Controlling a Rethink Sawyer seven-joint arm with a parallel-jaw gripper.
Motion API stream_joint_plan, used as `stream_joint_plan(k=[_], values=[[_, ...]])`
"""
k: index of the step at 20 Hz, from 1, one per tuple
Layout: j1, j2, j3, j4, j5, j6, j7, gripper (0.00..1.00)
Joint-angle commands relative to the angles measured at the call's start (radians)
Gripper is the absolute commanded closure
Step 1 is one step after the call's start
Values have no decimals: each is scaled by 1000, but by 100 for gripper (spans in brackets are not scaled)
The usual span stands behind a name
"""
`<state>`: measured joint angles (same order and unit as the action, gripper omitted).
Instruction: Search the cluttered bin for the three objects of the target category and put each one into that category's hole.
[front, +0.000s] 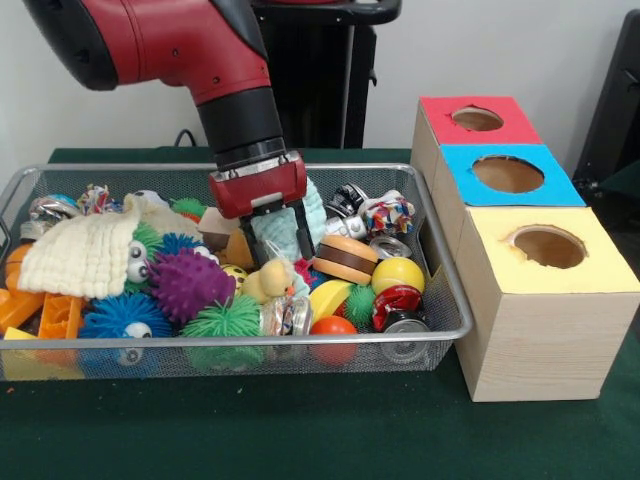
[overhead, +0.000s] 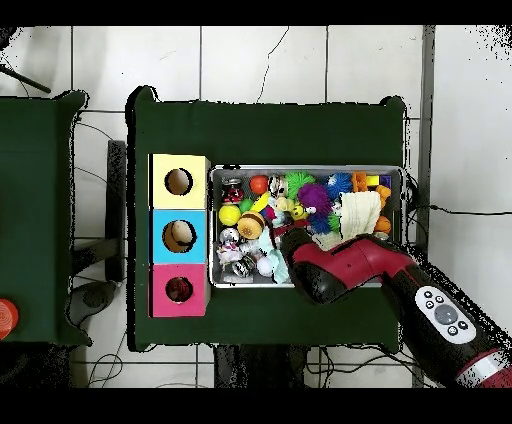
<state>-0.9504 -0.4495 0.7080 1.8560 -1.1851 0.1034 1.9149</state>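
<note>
The silver wire-mesh bin (front: 100, 169) is full of toys; it also shows in the overhead view (overhead: 401, 200). My gripper (front: 276, 250) hangs low in the bin's middle, open, its fingers (front: 251, 243) either side of a pale teal knitted cloth (front: 280, 232). A pale yellow plush animal (front: 268, 282) lies just below the fingertips, not held. I cannot make out the orange striped or the tan plush. The red-topped box's round hole (front: 477, 119) is at the far right, beyond the bin's end; it shows in the overhead view too (overhead: 179, 290). In the overhead view the arm (overhead: 340, 265) hides the gripper.
Beside the bin stand the blue-topped box (front: 510, 175) and the yellow-topped box (front: 548, 247). Around the gripper lie a purple spiky ball (front: 190, 283), a cream knitted cloth (front: 80, 255), a toy burger (front: 345, 258), a yellow ball (front: 397, 273) and cans (front: 395, 305).
</note>
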Motion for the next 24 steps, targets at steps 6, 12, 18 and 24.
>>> stream_joint_plan(k=[6,12,18,24], values=[[120,33,-132,-190,-117,-143,37,0],[152,7,-153,-214,-97,-143,35,0],[92,28,-72,-210,-101,-74,-21,0],[81,24,-50,-211,-106,-79,-23,0]])
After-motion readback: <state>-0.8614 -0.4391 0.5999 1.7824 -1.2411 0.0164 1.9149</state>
